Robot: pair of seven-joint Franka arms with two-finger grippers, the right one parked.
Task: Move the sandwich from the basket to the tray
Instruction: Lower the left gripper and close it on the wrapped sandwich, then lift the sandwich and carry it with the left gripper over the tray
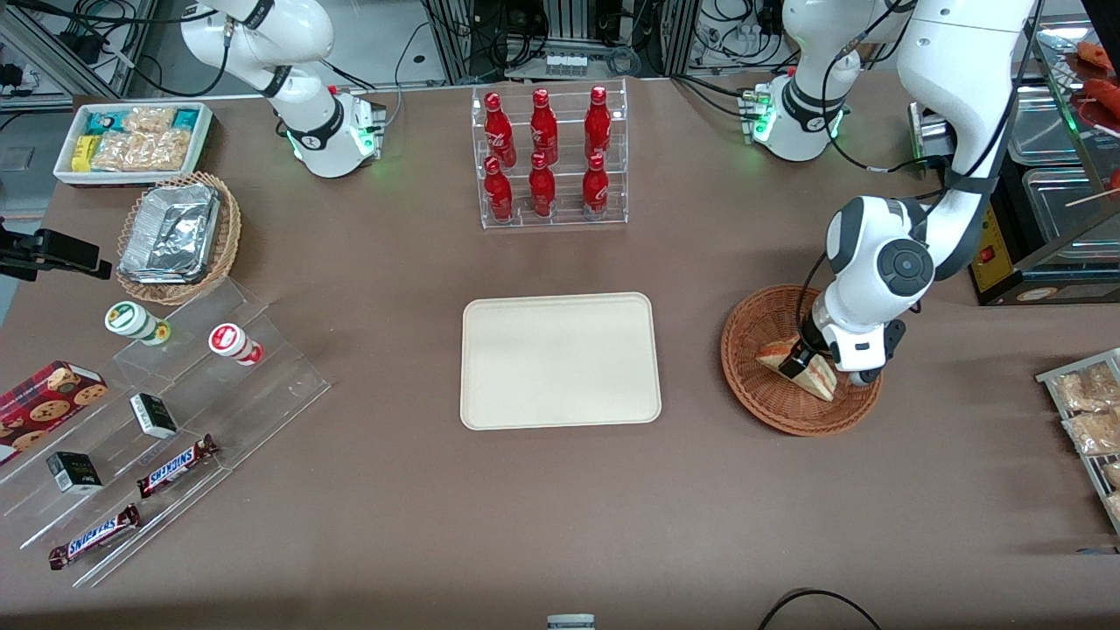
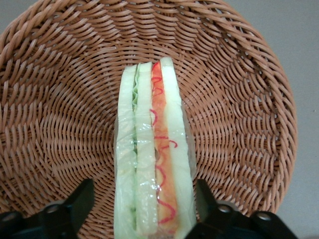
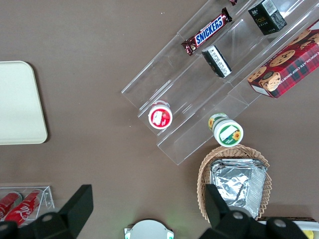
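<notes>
Grasping is underway, I judge: the gripper point(image 2: 144, 209) is straddling the wrapped, layered sandwich point(image 2: 152, 149) standing on edge in the round woven basket point(image 2: 55, 99), jaws apart just beside its sides, needing to be closing, then lifting toward the smooth flat tray point(image 1: 560, 360).

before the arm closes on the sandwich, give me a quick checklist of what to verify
1. Gripper down in the basket: ok.
2. Fingers open, one on each side of the sandwich: ok.
3. Sandwich centred between the fingers: ok.
4. Fingers touching the bread: cannot tell.
5. Tray bare and ready to receive: ok.
6. Path from basket toward tray free of things on the table: ok.
</notes>
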